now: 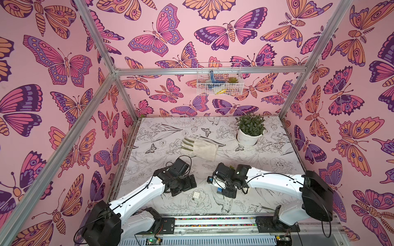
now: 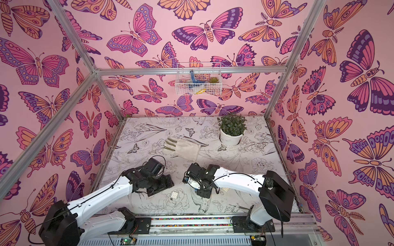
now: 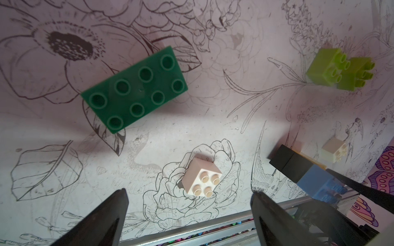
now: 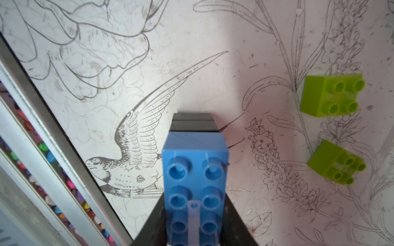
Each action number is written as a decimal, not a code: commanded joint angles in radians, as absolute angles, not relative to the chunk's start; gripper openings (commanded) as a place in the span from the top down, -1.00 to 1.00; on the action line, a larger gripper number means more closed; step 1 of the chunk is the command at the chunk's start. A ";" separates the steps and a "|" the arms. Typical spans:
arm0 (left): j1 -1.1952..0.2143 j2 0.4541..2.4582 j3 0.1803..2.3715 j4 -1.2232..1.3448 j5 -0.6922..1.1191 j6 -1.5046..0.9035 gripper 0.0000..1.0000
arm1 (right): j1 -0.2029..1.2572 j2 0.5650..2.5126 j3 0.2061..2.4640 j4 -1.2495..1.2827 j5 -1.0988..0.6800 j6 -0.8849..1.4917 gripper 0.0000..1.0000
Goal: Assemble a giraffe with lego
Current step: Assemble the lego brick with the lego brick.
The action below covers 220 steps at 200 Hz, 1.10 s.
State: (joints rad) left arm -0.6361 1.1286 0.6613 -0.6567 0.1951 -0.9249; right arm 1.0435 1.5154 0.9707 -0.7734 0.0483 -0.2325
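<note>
My left gripper [image 3: 189, 192] hangs open just above a white square brick [image 3: 201, 181], which stands studs-up on the table between the spread fingers without touching them. In both top views that white brick [image 1: 196, 195] [image 2: 174, 194] lies between the two arms. My right gripper [image 4: 195, 213] is shut on a long blue brick [image 4: 195, 170] with black bricks [image 4: 195, 122] joined beneath it, a part of the giraffe. A sliver of yellow [image 3: 309, 157] shows beside the black. Loose lego on the table: a long dark green brick [image 3: 134, 89], two lime bricks [image 4: 332, 95] [image 4: 336, 163] and a second white brick [image 3: 334, 150].
A potted plant [image 1: 248, 136] stands at the back right and a cloth glove [image 1: 200, 148] lies mid-table. A wire basket [image 1: 219, 78] hangs on the back wall. The metal rail [image 1: 213, 221] runs along the table's front edge, close to both grippers.
</note>
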 commanded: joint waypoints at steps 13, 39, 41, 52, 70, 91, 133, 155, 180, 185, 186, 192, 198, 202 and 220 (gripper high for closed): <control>-0.644 1.132 0.642 -0.652 0.209 -0.921 -0.92 | 1.027 1.494 0.956 -0.786 0.053 -0.224 0.92; -0.645 1.126 0.637 -0.651 0.210 -0.925 -0.92 | 1.019 1.496 0.950 -0.776 0.053 -0.232 0.92; -0.646 1.126 0.637 -0.652 0.211 -0.925 -0.92 | 1.017 1.496 0.950 -0.775 0.053 -0.232 0.92; -0.646 1.126 0.635 -0.651 0.212 -0.925 -0.92 | 1.016 1.497 0.950 -0.770 0.047 -0.233 0.92; -0.646 1.126 0.632 -0.650 0.212 -0.927 -0.92 | 1.015 1.506 0.955 -0.767 0.041 -0.239 0.92; -0.646 1.131 0.632 -0.647 0.214 -0.929 -0.92 | 1.015 1.518 0.965 -0.770 0.038 -0.250 0.92; -0.646 1.143 0.634 -0.639 0.216 -0.930 -0.92 | 1.015 1.523 0.959 -0.762 0.011 -0.265 0.92; -0.647 1.154 0.630 -0.627 0.221 -0.937 -0.92 | 1.016 1.526 0.971 -0.770 0.015 -0.276 0.92; -0.647 1.160 0.620 -0.610 0.228 -0.946 -0.92 | 1.015 1.535 0.986 -0.776 0.025 -0.289 0.92; -0.646 1.159 0.618 -0.607 0.228 -0.949 -0.92 | 1.015 1.538 0.988 -0.776 0.026 -0.291 0.92; -0.647 1.160 0.618 -0.607 0.228 -0.949 -0.92 | 1.015 1.539 0.988 -0.776 0.026 -0.292 0.92; -0.647 1.158 0.615 -0.604 0.230 -0.952 -0.92 | 1.015 1.542 0.991 -0.776 0.025 -0.293 0.92; -0.646 1.157 0.612 -0.603 0.231 -0.953 -0.92 | 1.015 1.544 0.993 -0.776 0.023 -0.292 0.92; -0.646 1.157 0.610 -0.602 0.231 -0.954 -0.92 | 1.015 1.547 0.995 -0.778 0.019 -0.294 0.92; -0.646 1.153 0.602 -0.598 0.233 -0.957 -0.92 | 1.015 1.551 1.000 -0.779 0.020 -0.296 0.92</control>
